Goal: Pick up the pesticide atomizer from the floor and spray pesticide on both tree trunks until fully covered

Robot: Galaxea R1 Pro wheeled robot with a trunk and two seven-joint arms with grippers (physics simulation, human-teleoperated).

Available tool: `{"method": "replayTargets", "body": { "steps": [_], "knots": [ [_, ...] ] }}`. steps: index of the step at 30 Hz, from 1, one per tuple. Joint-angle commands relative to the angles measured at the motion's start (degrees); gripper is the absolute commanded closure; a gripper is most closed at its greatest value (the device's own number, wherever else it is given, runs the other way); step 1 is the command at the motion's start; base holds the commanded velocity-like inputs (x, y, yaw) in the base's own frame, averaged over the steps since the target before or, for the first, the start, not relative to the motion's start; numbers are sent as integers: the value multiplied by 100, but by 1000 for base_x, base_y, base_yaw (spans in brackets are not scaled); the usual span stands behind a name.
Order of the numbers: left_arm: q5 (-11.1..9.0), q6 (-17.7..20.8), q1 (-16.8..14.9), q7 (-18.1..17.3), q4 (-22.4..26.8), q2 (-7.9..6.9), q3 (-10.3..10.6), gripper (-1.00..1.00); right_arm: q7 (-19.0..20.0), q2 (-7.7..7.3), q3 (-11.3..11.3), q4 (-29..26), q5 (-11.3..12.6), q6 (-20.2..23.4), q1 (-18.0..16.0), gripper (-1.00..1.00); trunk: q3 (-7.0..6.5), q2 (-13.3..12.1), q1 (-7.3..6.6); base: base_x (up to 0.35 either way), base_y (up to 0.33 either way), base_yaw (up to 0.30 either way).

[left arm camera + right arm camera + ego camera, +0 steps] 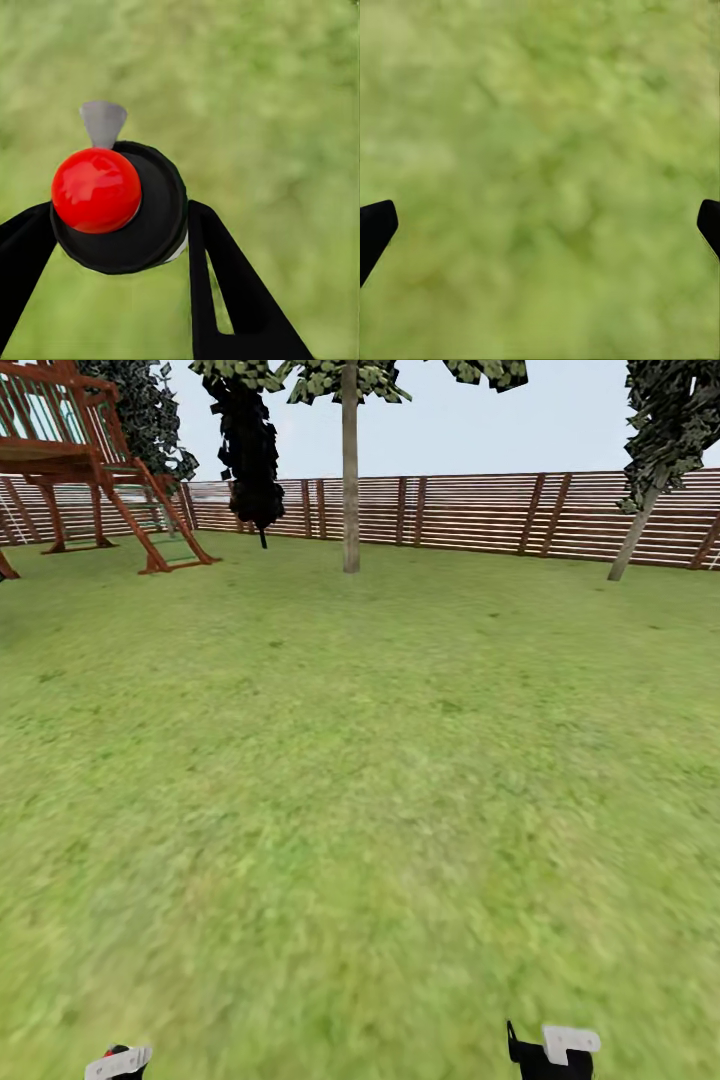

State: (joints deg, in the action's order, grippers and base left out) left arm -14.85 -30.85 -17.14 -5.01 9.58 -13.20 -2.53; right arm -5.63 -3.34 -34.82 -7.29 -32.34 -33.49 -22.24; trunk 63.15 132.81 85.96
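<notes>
The pesticide atomizer (112,202) has a red ball top, a round black cap and a grey nozzle, and it sits between the black fingers (225,285) of my left gripper (120,217), which is shut on it. In the head view the left gripper (118,1062) shows at the lower edge over grass. My right gripper (544,225) is open and holds nothing, with its fingertips (376,225) wide apart above the grass; it also appears low in the head view (555,1050). A tree (350,380) with a straight pale trunk (350,490) stands far ahead by the fence.
A wide lawn (360,760) stretches ahead to a brown slat fence (470,510). A wooden play frame with a ladder (90,470) stands at the far left. Beside it is a near-black column tree (245,450). A leaning thin-trunked tree (635,535) stands at the far right.
</notes>
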Motion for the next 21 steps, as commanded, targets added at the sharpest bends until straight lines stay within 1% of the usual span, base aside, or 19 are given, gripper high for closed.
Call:
{"method": "replayTargets", "body": {
  "steps": [1, 21],
  "knots": [
    [-1, 0, 0, 0, 0, -1, -2, 100, 0, 0, -1, 0, 0, 0, 0, -100, 0, 0, 0, 343, 0, 0],
    [0, 0, -1, 0, 0, 1, -2, 100, 0, 0, -1, 0, 0, 0, 0, -100, 0, 0, 0, 343, 0, 0]
  ]
}}
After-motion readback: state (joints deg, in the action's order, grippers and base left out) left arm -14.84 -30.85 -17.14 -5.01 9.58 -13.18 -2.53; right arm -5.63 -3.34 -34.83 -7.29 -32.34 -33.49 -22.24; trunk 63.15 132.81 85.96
